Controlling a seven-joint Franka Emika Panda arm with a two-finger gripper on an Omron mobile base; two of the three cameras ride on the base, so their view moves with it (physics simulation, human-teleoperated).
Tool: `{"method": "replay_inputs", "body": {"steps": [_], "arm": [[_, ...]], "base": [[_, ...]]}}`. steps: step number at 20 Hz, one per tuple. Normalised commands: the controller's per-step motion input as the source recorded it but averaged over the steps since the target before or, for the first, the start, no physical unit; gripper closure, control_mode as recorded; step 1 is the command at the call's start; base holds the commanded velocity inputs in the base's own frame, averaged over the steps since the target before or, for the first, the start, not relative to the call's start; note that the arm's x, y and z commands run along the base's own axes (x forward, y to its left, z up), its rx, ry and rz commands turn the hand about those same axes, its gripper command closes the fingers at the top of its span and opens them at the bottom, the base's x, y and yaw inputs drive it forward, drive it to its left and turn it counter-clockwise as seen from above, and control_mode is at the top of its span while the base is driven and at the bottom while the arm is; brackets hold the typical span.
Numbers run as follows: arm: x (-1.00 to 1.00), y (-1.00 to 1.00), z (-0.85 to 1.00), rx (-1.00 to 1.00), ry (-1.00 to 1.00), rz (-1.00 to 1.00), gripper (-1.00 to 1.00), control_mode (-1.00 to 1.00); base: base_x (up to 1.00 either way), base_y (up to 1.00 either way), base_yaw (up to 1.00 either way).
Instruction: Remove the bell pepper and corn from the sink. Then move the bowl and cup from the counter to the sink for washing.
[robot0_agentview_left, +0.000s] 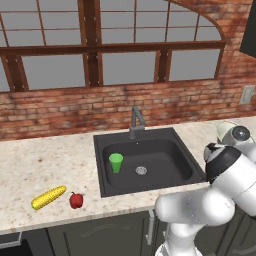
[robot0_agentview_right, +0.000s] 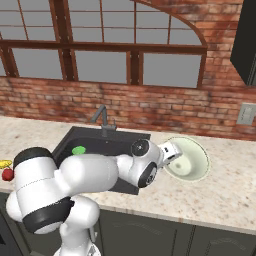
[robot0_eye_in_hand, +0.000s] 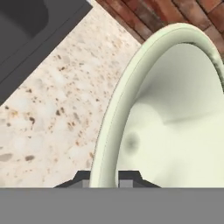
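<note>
Bowl (robot0_agentview_right: 192, 161) tilted on its edge above the counter (robot0_agentview_right: 220, 192), right of the sink (robot0_agentview_right: 75, 137); green cup (robot0_agentview_right: 78, 150) inside sink.

Counter (robot0_agentview_left: 45, 160): light beige speckled stone, smooth, faintly polished. Sink (robot0_agentview_left: 165, 145): dark grey basin, matt, with a bright metal drain (robot0_agentview_left: 141, 170) and a dull grey metallic faucet (robot0_agentview_left: 135, 121). Bowl (robot0_eye_in_hand: 175, 113): pale greenish-white, smooth, ceramic-like, softly glossy inside. Cup (robot0_agentview_left: 116, 162): bright green, plain and smooth, plastic-looking. Corn (robot0_agentview_left: 48, 197): yellow, bumpy kernelled surface. Bell pepper (robot0_agentview_left: 76, 200): red, glossy skin. Far wall (robot0_agentview_left: 60, 112): rough red brick with pale mortar. Window frame (robot0_agentview_left: 92, 47): dark brown wood, matt.
</note>
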Motion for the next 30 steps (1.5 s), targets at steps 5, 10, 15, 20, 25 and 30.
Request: {"method": "replay_inputs", "body": {"steps": [5, 10, 15, 20, 25, 30], "arm": [[-0.02, 0.07, 0.24, -0.16, 0.05, 0.21, 1.0, -1.0], [-0.06, 0.13, 0.09, -0.22, 0.04, 0.14, 1.0, -1.0], [-0.02, 0.25, 0.01, -0.23, 0.11, 0.06, 1.0, -1.0], [0.0, 0.26, 0.01, -0.09, 0.1, 0.04, 1.0, -1.0], [0.0, 0.16, 0.05, -0.02, 0.14, 0.07, 1.0, -1.0], [0.0, 0.07, 0.17, -0.01, 0.15, 0.1, 1.0, -1.0]], "base": [[0.0, 0.0, 0.0], [0.0, 0.0, 0.0], [0.0, 0.0, 0.0], [0.0, 0.0, 0.0], [0.0, 0.0, 0.0], [0.0, 0.0, 0.0]]}}
